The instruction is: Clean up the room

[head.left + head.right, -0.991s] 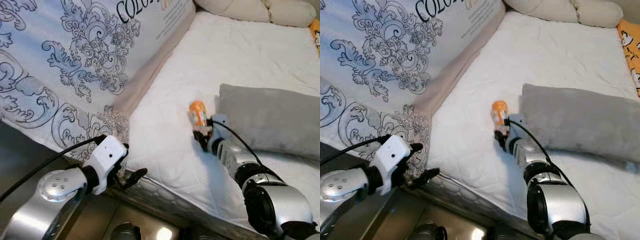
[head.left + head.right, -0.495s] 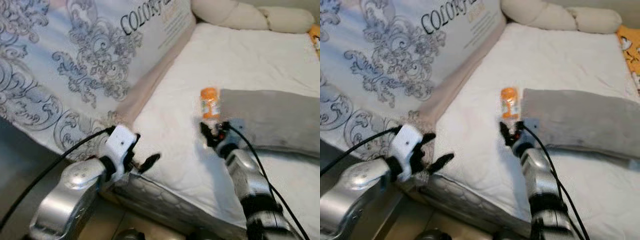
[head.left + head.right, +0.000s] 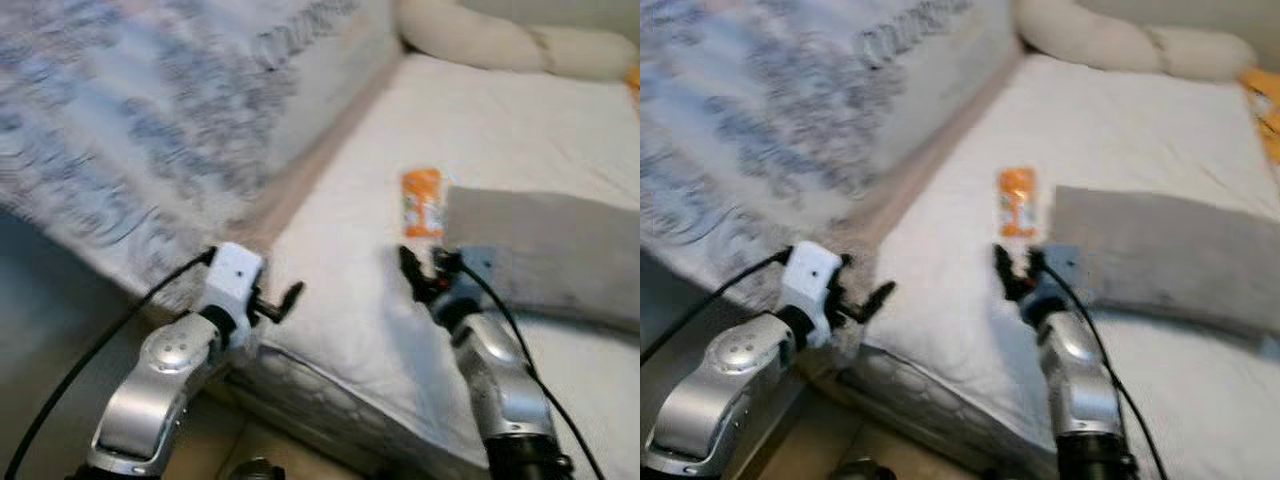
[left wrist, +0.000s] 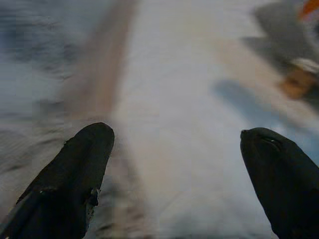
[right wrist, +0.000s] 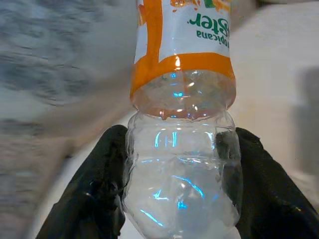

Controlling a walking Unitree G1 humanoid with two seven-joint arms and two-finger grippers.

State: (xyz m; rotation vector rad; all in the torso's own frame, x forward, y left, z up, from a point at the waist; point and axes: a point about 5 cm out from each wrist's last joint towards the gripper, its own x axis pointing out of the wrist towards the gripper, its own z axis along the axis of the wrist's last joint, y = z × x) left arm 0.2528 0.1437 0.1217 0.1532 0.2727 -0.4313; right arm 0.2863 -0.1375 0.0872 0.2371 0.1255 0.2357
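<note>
bottle (image 5: 182,144) | level, clear neck end clamped by right gripper (image 5: 179,199) | left gripper (image 4: 179,174) spread, empty

A white quilted mattress (image 3: 380,300) fills the bed; a blue-patterned mattress (image 3: 170,110) leans along its edge, a grey pillow (image 3: 560,250) and cream cushion (image 3: 500,45) lie on top.
</note>
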